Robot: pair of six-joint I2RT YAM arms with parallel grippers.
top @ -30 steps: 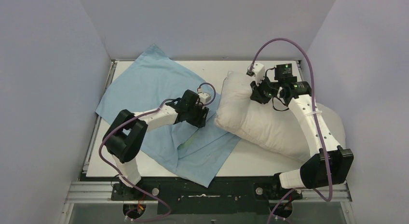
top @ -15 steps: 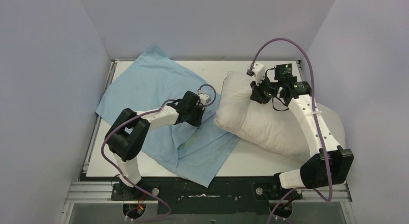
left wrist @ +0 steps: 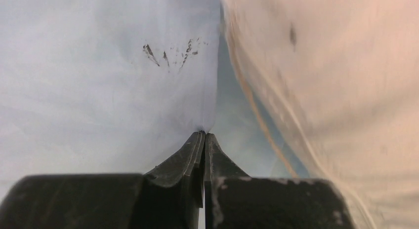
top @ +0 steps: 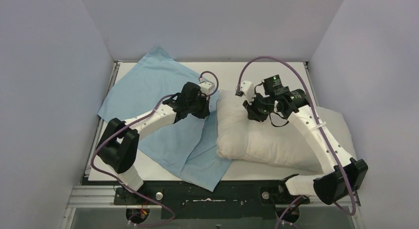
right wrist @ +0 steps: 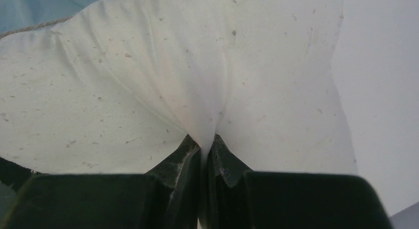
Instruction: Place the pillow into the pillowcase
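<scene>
One pillow [top: 267, 140], one pillowcase [top: 143, 86] — two grippers [left wrist: 204, 134] [right wrist: 207, 140] pinching

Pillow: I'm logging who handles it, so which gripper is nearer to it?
Right. The right gripper is shut on a pinch of the pillow fabric. The left gripper is shut on the pillowcase edge, just beside the pillow's left side.
</scene>
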